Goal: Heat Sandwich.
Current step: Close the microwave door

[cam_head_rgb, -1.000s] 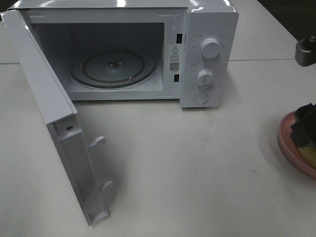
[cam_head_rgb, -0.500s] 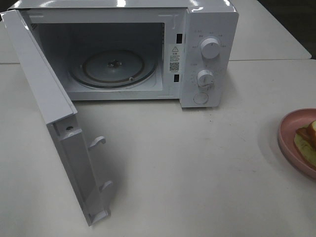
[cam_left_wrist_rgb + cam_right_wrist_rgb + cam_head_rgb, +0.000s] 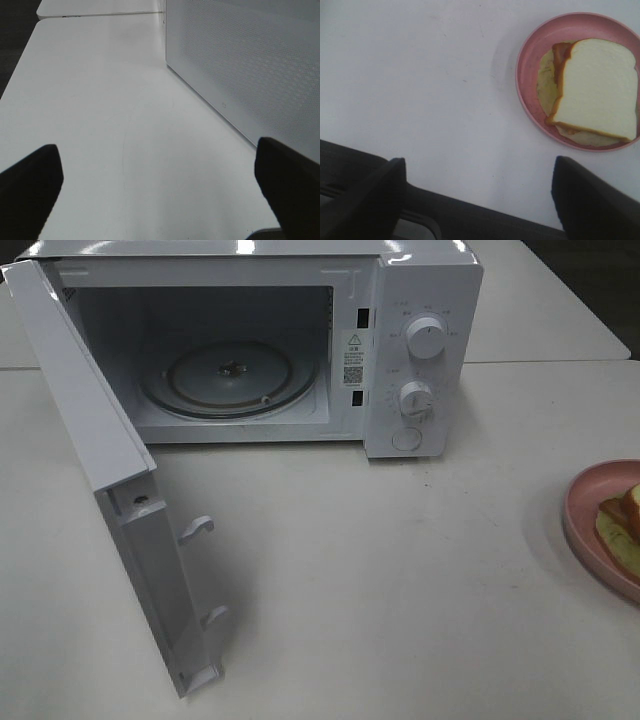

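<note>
- I think I am working in a test room arranged as a small kitchen, not a real home.
- A white microwave [image 3: 300,340] stands alone on plain white tables [image 3: 400,570] pushed together.
- A pink plate [image 3: 530,95] lies ahead of my right gripper [image 3: 477,197].
- I see dark floor beyond the table edges.

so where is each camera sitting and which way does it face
exterior high: mounted above the table, looking down at the open microwave and the pink plate at the right edge; no arm shows.
left wrist: on the left arm, low over the table, facing along the microwave door; left claw open.
right wrist: on the right arm, looking down at the sandwich; right claw open.
shared: exterior and right wrist both show plate and sandwich.
</note>
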Available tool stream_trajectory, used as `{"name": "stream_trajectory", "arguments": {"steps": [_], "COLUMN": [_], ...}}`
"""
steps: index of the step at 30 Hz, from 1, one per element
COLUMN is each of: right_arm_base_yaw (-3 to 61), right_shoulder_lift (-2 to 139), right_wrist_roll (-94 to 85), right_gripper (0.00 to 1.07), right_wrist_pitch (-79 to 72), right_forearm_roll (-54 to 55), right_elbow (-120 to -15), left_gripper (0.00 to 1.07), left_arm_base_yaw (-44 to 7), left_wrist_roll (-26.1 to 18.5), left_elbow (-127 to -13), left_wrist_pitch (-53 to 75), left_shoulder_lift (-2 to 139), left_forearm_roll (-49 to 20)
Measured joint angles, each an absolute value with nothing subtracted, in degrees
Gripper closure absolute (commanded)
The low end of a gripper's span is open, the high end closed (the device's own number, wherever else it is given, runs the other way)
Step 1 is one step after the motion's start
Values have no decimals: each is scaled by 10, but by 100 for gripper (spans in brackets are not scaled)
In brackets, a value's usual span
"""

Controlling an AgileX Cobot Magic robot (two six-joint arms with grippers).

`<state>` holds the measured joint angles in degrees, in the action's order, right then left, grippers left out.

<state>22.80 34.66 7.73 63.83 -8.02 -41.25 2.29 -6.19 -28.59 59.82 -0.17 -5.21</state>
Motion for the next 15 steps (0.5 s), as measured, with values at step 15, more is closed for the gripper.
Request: {"name": "stream_trajectory", "arguments": {"steps": [15], "right_arm_base_yaw": [100], "right_shoulder_lift": [144], "right_wrist_roll": [77], "right_gripper": [31], "right_wrist_pitch": [646], "right_forearm_roll": [-87], "right_elbow": [-327], "left_gripper": [3], "left_arm_base_yaw": [23], "left_wrist_roll": [-62], "left_elbow": [-286], "left_wrist_pitch": [598], "left_shoulder_lift": [-2], "left_forearm_roll": [-52]}}
